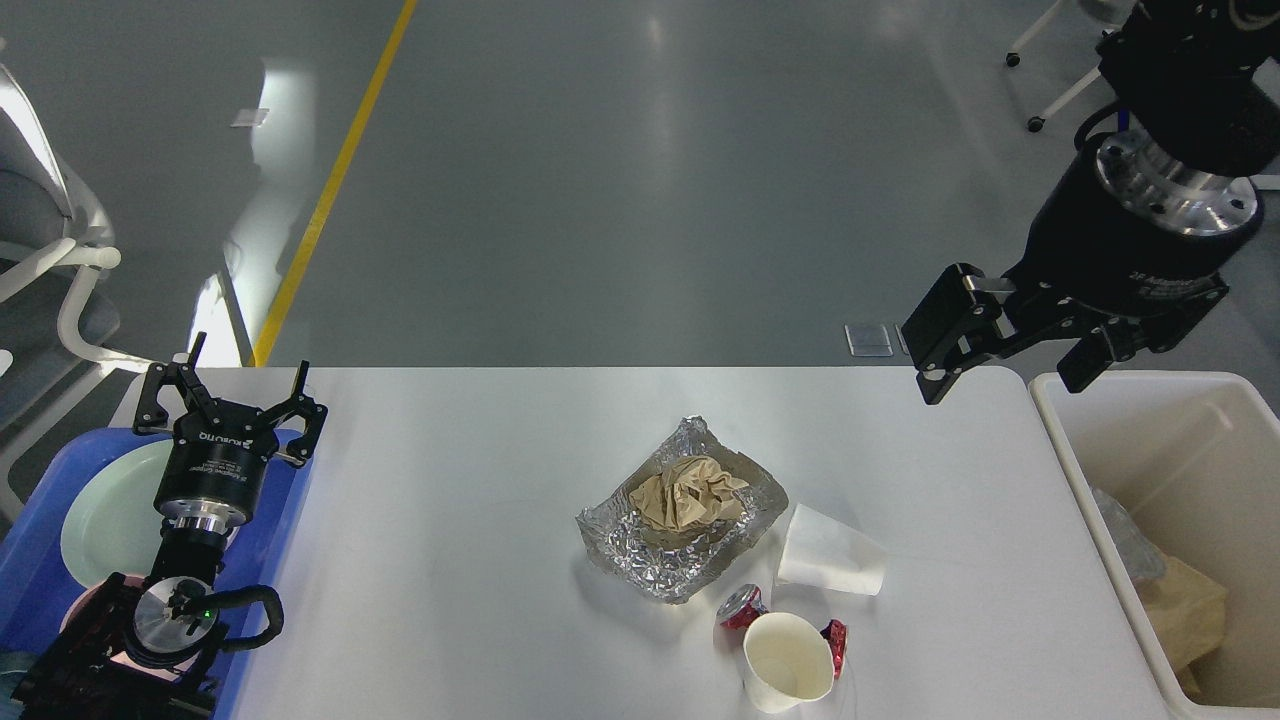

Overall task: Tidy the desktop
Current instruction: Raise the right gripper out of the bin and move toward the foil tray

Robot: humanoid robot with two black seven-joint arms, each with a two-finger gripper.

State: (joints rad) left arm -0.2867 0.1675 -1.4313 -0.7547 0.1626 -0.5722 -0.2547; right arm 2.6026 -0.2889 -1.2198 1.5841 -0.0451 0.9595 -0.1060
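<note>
From our head view, the desktop (480,560) spreads across the lower half of the scene, white-grey with rounded far corners, flanked by a blue tray (285,500) at its left end and a cream bin (1075,470) at its right end. Our left gripper (232,385) hovers over the far right corner of the tray, its fingers spread wide apart and holding nothing. Beneath that arm, a pale green plate (100,510) lies in the tray. Our right gripper (1005,365) hangs in the air above the far right corner of the desktop, close to the bin's far left corner; its two fingers stand well apart and are empty. Near the middle of the desktop sits a crumpled foil sheet (640,550) with a wad of brown paper (685,492) resting on it. Just to the right of the foil, a white paper cup (830,553) lies on its side. Nearer to us, another paper cup (787,660) stands with its mouth open toward us, and a crushed red can (741,606) peeks out on both sides of it, touching or nearly touching the cup. Inside the bin we see brown paper waste (1190,605) and some clear plastic (1125,535) against the left wall.
</note>
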